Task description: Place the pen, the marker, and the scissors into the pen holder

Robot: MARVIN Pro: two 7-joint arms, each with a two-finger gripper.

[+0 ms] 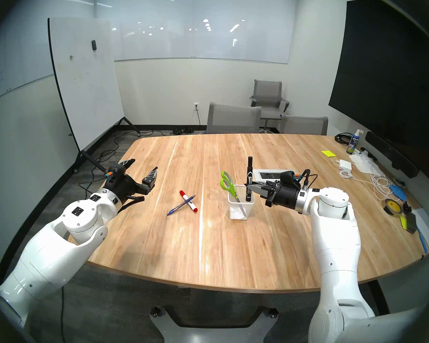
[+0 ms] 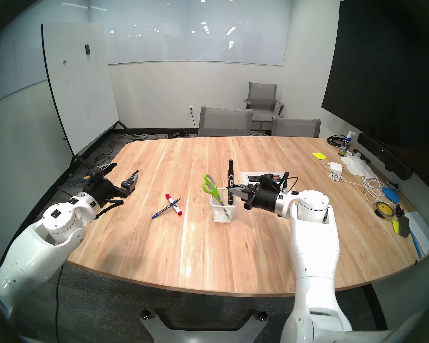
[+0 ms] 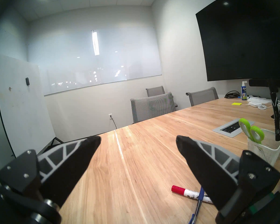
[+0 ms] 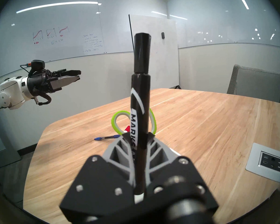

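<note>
The white mesh pen holder [image 1: 238, 207] [image 2: 223, 212] [image 3: 265, 148] stands mid-table. The green-handled scissors [image 1: 227, 182] [image 2: 209, 185] [image 3: 250, 133] [image 4: 118, 121] stand in it, blades down. My right gripper [image 1: 248, 185] [image 2: 230, 187] [image 4: 138, 136] is shut on the black marker [image 1: 249, 171] [image 2: 230, 174] [image 3: 276, 118] [image 4: 141, 83], holding it upright with its lower end in the holder's mouth. To the left, the blue pen [image 1: 177, 208] [image 2: 162, 211] [image 3: 199, 205] [image 4: 106, 137] lies across a white marker with red ends [image 1: 189, 201] [image 2: 174, 204] [image 3: 189, 193]. My left gripper [image 1: 144, 165] [image 2: 124, 169] [image 3: 137, 139] hovers open, empty, left of them.
A power outlet panel [image 1: 270, 175] sits in the table behind the holder. The right edge holds a spray bottle [image 1: 353, 144], a yellow note pad [image 1: 328, 153], white cables [image 1: 379, 184] and a tape roll [image 1: 393, 206]. Grey chairs [image 1: 233, 119] stand at the far side, a rolling whiteboard [image 1: 84, 87] beyond the left edge.
</note>
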